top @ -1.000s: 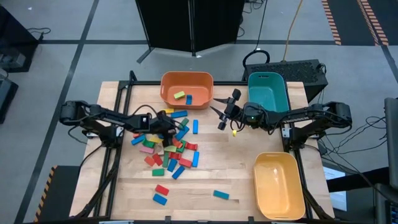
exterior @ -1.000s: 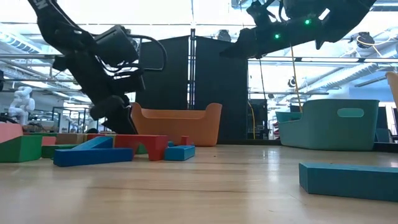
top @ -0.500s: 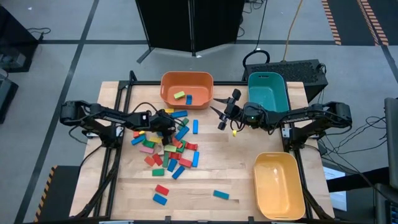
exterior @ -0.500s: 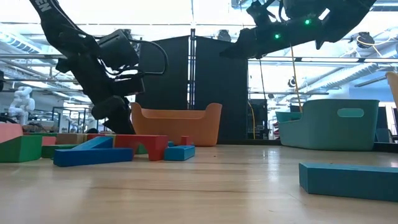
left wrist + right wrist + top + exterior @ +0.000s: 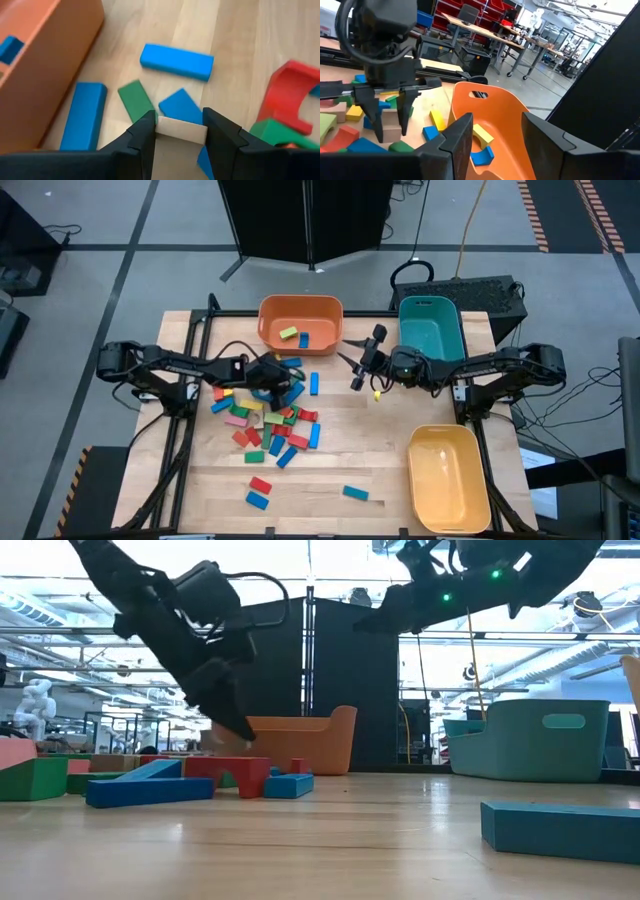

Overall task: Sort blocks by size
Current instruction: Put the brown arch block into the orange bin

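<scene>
You are pinching a pale block [image 5: 181,131] in the left gripper [image 5: 180,132] above the pile, near the orange bin [image 5: 300,322] — likely carrying it there — while the right gripper [image 5: 360,365] is hovering, fingers apart.

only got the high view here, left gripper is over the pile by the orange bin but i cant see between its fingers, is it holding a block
Observer: Yes. The left wrist view shows the left gripper shut on a pale tan block, one finger on each side.
Operator: is it off the table
Observer: In the low view it looks to hang just above the red block, not resting on it.
Operator: anything in the right one
Observer: No. The right wrist view shows the right gripper open and empty, facing the orange bin.
</scene>
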